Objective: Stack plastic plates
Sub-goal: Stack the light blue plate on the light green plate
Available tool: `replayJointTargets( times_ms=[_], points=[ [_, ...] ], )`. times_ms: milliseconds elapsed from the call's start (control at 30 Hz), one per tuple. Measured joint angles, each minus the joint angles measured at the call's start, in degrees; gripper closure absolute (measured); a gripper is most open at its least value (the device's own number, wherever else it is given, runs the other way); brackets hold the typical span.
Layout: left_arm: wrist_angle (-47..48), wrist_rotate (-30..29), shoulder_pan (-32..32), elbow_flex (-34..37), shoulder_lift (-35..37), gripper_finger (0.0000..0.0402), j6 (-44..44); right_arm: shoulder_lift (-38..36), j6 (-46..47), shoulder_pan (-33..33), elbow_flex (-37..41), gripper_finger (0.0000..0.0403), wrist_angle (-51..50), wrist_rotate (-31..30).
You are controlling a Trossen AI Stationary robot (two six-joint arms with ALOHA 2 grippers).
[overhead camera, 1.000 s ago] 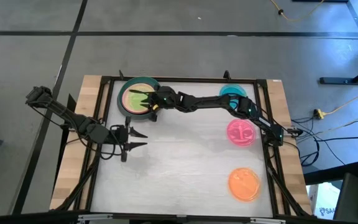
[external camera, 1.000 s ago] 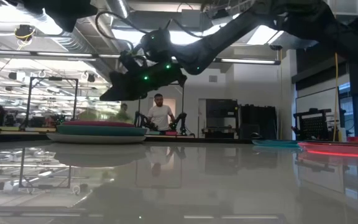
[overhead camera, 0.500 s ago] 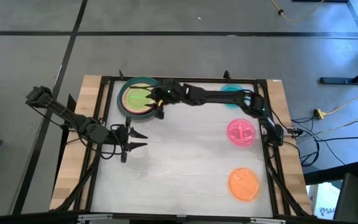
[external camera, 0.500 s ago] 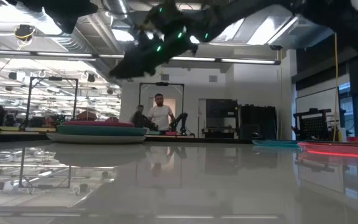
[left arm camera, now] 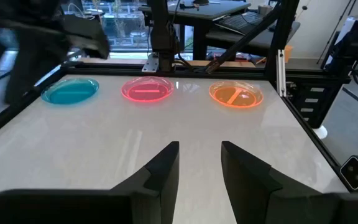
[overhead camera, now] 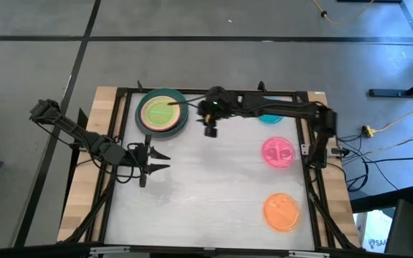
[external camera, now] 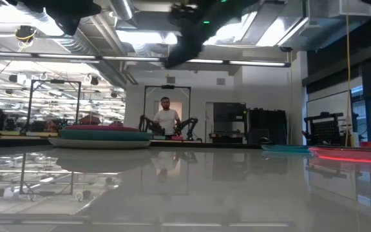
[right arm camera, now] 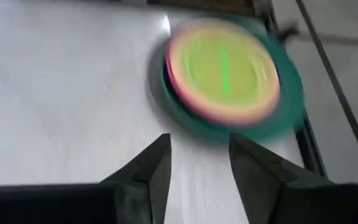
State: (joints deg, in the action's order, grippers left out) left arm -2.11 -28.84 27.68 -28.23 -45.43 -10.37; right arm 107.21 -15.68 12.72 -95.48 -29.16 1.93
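Plates: a stack [overhead camera: 162, 113] is sitting at the far left corner of the table [overhead camera: 206, 193]; a green plate [overhead camera: 157, 112] is lying on top, a pinkish one and a teal one [right arm camera: 284, 118] showing under it; lower layers cannot be told.
Loose plates: a cyan plate [overhead camera: 269, 117] is lying at the far right, partly under the right arm; a pink plate [overhead camera: 279, 152] is lying near the right edge; an orange plate [overhead camera: 282, 211] is lying nearer the front right; all three are sitting apart from each other and well apart from the stack.
Right gripper [overhead camera: 210, 129]: is hanging above the table just beside the stack, between it and the cyan plate; fingers [right arm camera: 151, 165] are standing apart with nothing between them.
Left gripper [overhead camera: 153, 158]: is waiting over the left side of the table, fingers [left arm camera: 166, 168] parted and empty.
Background: a person [external camera: 167, 118] is standing in the room beyond the table.
Step in hand: judged as the gap between a plate set on the stack and the fetching of another.
Next move: likely calling for the right gripper to be reaching toward the cyan plate, the closest loose one; getting a finger under its thin rim; then centring it over the green plate.
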Motion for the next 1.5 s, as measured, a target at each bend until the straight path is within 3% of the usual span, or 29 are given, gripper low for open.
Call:
replayJointTargets(
  times_ms=[200, 367, 567, 800, 967, 1300, 1500],
  points=[
    [0.1, 0.0, 0.0, 0.0, 0.0, 0.0289, 0.2, -14.4, 3.3, 0.0, 16.3, 0.0262, -3.1, -9.1],
    [0.0, -0.4, 0.0, 0.0, 0.0, 0.0289, 0.4, -26.6, 9.8, 0.1, 30.2, 0.0263, -6.3, -11.6],
    [0.0, -0.7, 0.0, 0.0, 0.0, 0.0289, 0.4, -34.7, 16.3, 1.8, 45.3, 0.0263, -6.2, -19.4],
    [-0.1, -0.7, 0.0, 0.0, 0.0, 0.0289, 0.4, -31.8, 18.0, 12.3, 56.2, 0.0263, 4.6, -15.1],
    [-0.1, -0.7, 0.0, 0.0, 0.0, 0.0289, 0.4, -26.6, 17.9, 18.3, 57.6, 0.0263, 10.9, -14.4],
    [0.2, -0.7, 0.0, 0.0, 0.0, 0.0289, 0.5, -17.0, 20.0, 22.3, 57.5, 0.0265, 18.5, -16.0],
    [0.2, -0.7, 0.0, 0.0, 0.0, 0.0289, 0.5, -15.6, 19.9, 22.5, 57.4, 0.0315, 20.4, -16.7]
  ],
)
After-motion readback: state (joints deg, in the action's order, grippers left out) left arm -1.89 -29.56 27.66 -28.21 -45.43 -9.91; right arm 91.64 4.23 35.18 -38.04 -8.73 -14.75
